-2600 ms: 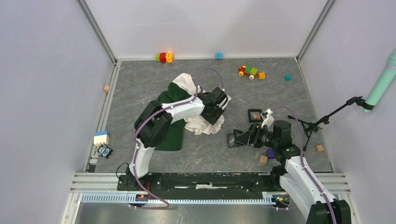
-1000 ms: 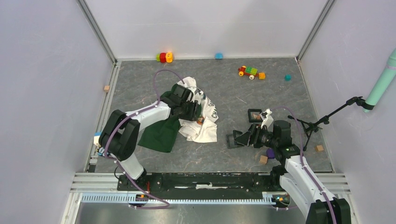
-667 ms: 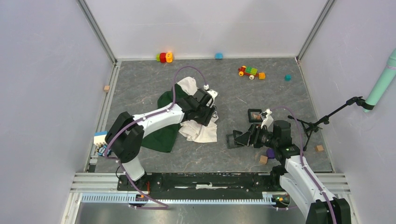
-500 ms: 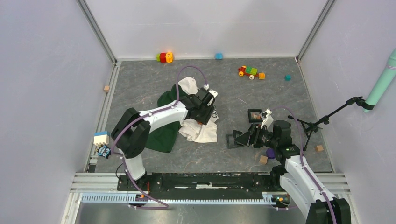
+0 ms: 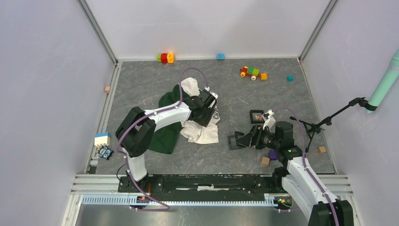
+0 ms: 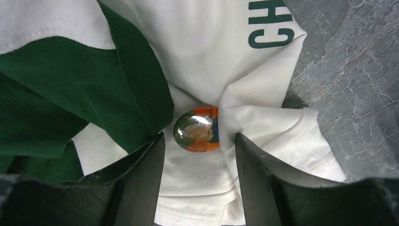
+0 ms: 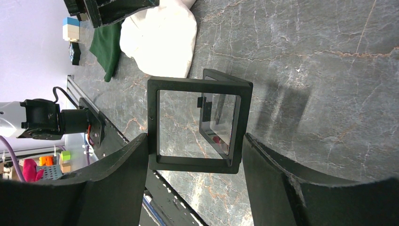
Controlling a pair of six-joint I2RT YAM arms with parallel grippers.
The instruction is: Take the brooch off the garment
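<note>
The shirt [image 6: 207, 61] lies crumpled on the grey bench [image 5: 221, 157], a little left of the middle. In the top view its dark green half is on the left and its cream half on the right. The brooch [image 6: 196, 129] sits on the cream cloth in a hollow between folds, just beside the green hem. It is an oval, glossy pin with an orange rim. The dark green letters "CH" [image 6: 268, 23] are printed on the cream cloth beyond it, near the shirt's edge.

The left hand [image 6: 198, 141] hangs over the shirt with its two fingers [image 6: 141, 174] spread apart, one on each side of the brooch. Cloth shows between each finger and the pin, so the hand grips nothing.

The right hand [image 7: 196, 141] is well apart from the shirt, to its right and nearer the arm bases. Its fingers stand wide, pressed against opposite sides of a black square frame [image 7: 197, 125] with clear panes, which it holds above the bench. A second small black frame [image 5: 256, 116] lies on the bench just beyond that hand.
</note>
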